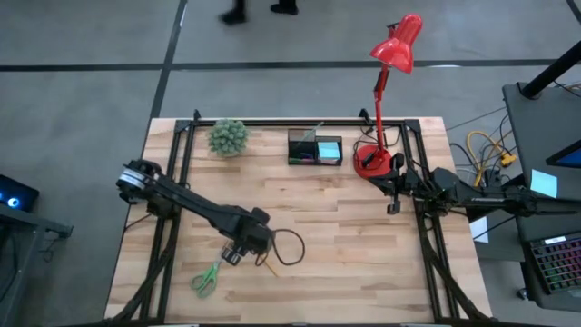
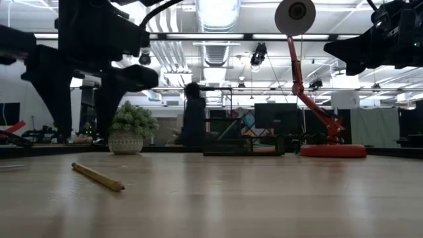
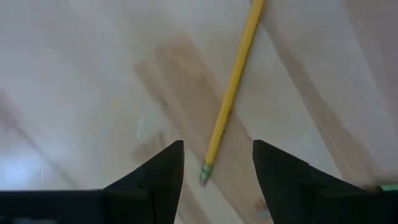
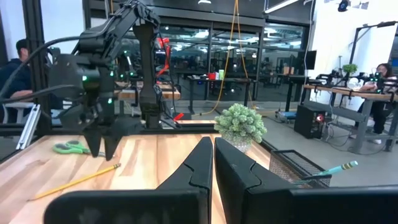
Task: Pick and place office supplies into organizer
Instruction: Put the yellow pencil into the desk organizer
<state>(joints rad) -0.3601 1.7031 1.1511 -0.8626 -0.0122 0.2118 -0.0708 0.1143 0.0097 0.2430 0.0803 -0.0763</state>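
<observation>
A yellow pencil (image 3: pixel 231 93) lies flat on the wooden table, also seen in the low view (image 2: pixel 99 177). My left gripper (image 3: pixel 217 167) points down over it, open. Its two fingers stand on either side of the pencil's eraser end (image 3: pixel 204 177) without touching it. In the high view this gripper (image 1: pixel 234 256) is at the table's near middle. Green-handled scissors (image 1: pixel 205 278) lie on the table to its near left. The black organizer (image 1: pixel 315 148) stands at the far edge and holds a teal pen (image 4: pixel 329 170). My right gripper (image 4: pixel 213 155) waits shut at the right edge, above the table.
A small potted plant (image 1: pixel 227 136) stands at the far edge, left of the organizer. A red desk lamp (image 1: pixel 374 160) stands to the organizer's right. A black cable loop (image 1: pixel 289 247) hangs beside my left gripper. Bare wood lies across the table's middle.
</observation>
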